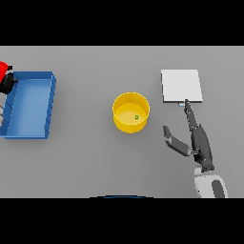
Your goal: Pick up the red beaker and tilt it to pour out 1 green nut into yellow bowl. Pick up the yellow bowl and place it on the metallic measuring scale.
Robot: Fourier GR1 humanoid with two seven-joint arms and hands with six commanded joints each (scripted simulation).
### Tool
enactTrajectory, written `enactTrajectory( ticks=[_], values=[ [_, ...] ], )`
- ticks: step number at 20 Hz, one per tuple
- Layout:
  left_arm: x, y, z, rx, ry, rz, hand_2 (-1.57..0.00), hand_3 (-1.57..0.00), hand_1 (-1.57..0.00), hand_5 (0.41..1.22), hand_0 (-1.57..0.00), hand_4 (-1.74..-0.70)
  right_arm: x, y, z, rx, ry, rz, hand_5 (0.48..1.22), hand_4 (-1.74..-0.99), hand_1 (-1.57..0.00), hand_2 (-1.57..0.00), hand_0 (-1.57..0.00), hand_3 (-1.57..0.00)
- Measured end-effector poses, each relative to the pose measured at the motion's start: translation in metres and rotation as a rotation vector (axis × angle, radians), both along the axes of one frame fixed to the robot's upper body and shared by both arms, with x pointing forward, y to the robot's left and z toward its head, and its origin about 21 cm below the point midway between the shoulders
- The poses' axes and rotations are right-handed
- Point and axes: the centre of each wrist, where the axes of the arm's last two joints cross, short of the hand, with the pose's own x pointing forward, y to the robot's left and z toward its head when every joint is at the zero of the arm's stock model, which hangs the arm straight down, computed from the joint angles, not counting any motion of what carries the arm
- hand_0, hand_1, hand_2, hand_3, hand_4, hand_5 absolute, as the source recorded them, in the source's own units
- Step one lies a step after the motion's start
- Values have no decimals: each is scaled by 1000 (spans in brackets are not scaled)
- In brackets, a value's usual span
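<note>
Grey counter (86, 157) fills the view, with things strung from left to right. At the far left edge the red beaker (4, 70) shows only as a sliver, with a dark shape just below it that looks like the left hand (8, 85); whether its fingers hold the beaker I cannot tell. Just right of that lies a blue tray (51, 102), long side running near to far. In the middle stands the bowl (123, 125), upright, with one green nut (137, 117) lying inside it, so the pour looks done and the bowl's move to the scale is what remains. Farther right, and a little farther away, lies the scale (181, 85), flat and pale. Right of the bowl and near of the scale is the right hand (198, 143), fingers (189, 112) straight and spread wide from the thumb, holding nothing; one fingertip reaches about to the scale's near edge.

Risks, as I judge them: the hand stands well apart from the bowl and closer to the scale, so a sweep leftward could knock the bowl over rather than grip it. A wide, smooth wall may slip from a shallow pinch. Tilting during the lift would roll the nut out. Setting down off-centre could leave the bowl overhanging the plate.
</note>
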Motion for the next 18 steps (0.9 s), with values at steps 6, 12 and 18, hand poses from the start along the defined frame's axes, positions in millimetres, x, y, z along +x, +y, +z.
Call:
enactTrajectory(
  ticks=[6,12,18],
  values=[
    [-8,0,-19,27,96,-16,-1432,-1362,-1449,830,-1564,-1374,-3,-1,-4,-3,6,-13,663,-1192,1,1,1,1],
    [-20,0,-5,-12,269,-182,-392,-369,-386,710,-477,-878,-3,0,-1,-13,9,-25,667,-1184,1,1,1,1],
    [-18,1,0,-39,260,-191,-102,-96,-100,674,-124,-791,-5,3,0,-5,28,-25,660,-1193,1,1,1,1]
  ],
)
